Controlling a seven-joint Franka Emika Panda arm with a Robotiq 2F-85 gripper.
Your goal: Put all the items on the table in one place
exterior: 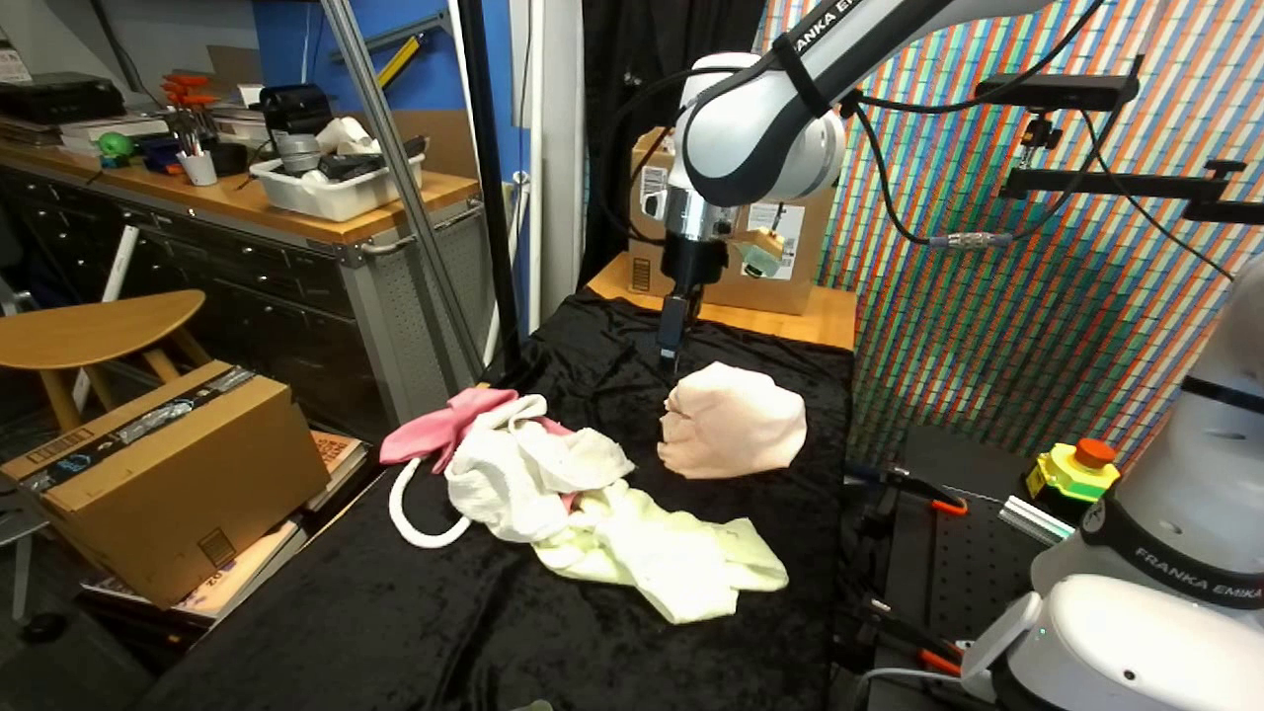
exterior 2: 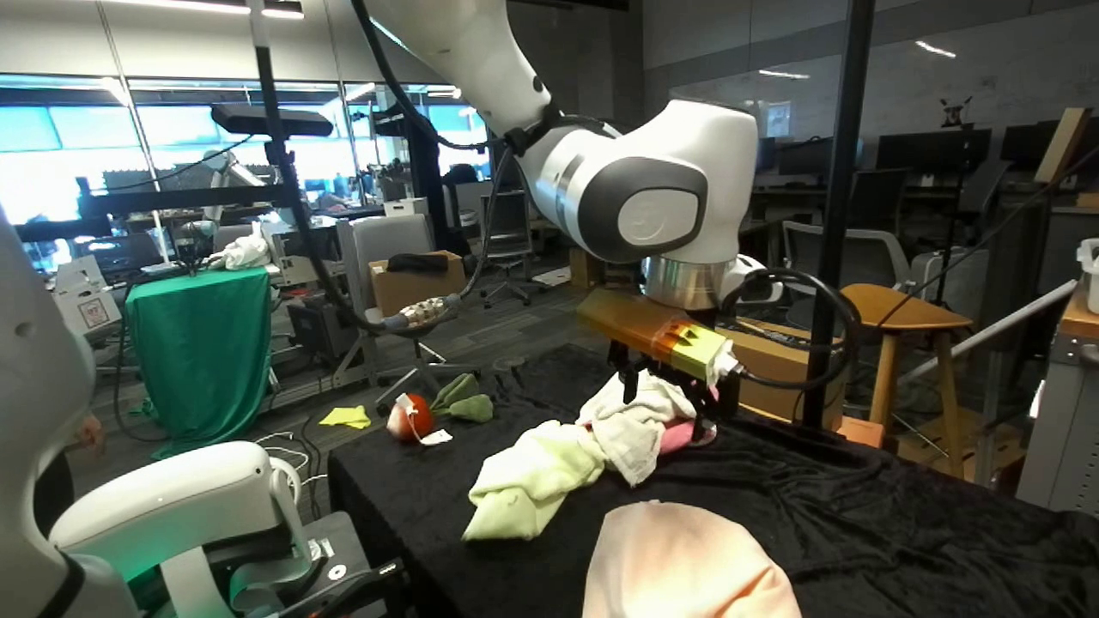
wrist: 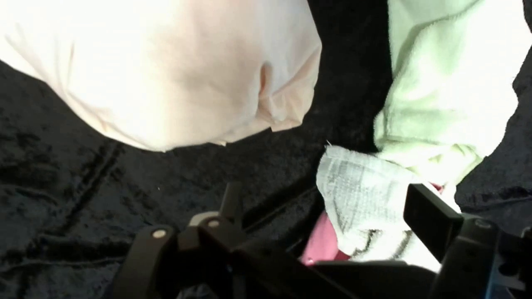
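In the wrist view the claw (wrist: 328,209) stands spread, pinching nothing; one jaw overlaps the white cloth (wrist: 370,195) and, lowered, could drag it off the pink cloth (wrist: 321,241). Ahead of the claw lie the peach cloth (wrist: 187,74) and pale yellow cloth (wrist: 453,91); a low pinch might gather black velvet (wrist: 62,207).

In an exterior view the white rope loop (exterior: 398,506), across from the claw, could snag; the desk (exterior: 326,632) is rumpled.

In an exterior view a red plush (exterior 2: 420,413), well apart from the claw, might be overlooked; beyond stands an office chair (exterior 2: 391,239).
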